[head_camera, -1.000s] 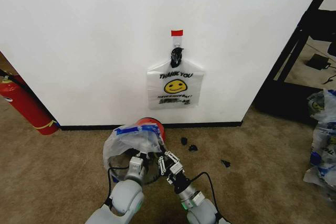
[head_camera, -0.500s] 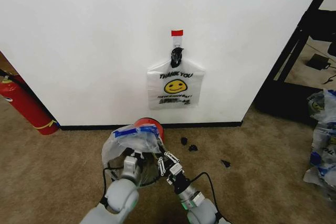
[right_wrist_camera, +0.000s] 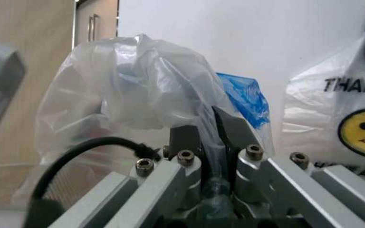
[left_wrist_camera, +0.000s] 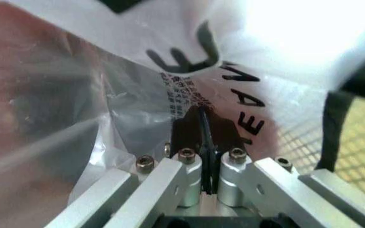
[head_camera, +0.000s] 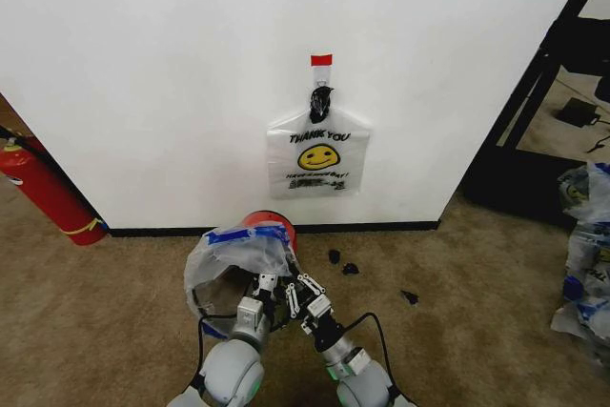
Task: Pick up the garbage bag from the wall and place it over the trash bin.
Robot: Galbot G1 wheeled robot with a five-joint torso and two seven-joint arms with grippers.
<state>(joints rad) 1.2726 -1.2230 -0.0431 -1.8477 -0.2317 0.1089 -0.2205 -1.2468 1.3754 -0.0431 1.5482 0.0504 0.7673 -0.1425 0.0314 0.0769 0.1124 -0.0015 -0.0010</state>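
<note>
A translucent white garbage bag [head_camera: 236,253] with blue print is draped over the trash bin [head_camera: 276,223], whose red part shows behind it. My left gripper [head_camera: 259,288] is shut inside the bag's mouth, with its black pads [left_wrist_camera: 186,128] pinched together. My right gripper [head_camera: 303,293], just beside it, is shut on a fold of the same bag [right_wrist_camera: 138,85]. Another bag with a yellow smiley and "THANK YOU" [head_camera: 317,154] hangs from a hook with red tape [head_camera: 321,60] on the white wall [head_camera: 172,64].
A red fire extinguisher [head_camera: 43,193] leans by the wall at the left. Black scraps [head_camera: 343,264] lie on the carpet right of the bin. A black frame [head_camera: 534,92] and a heap of plastic bags [head_camera: 586,254] stand at the right.
My left gripper swung left, then came back right and closer to the right gripper. The bag's mouth shifted and puffed up with it. The right gripper barely moved.
</note>
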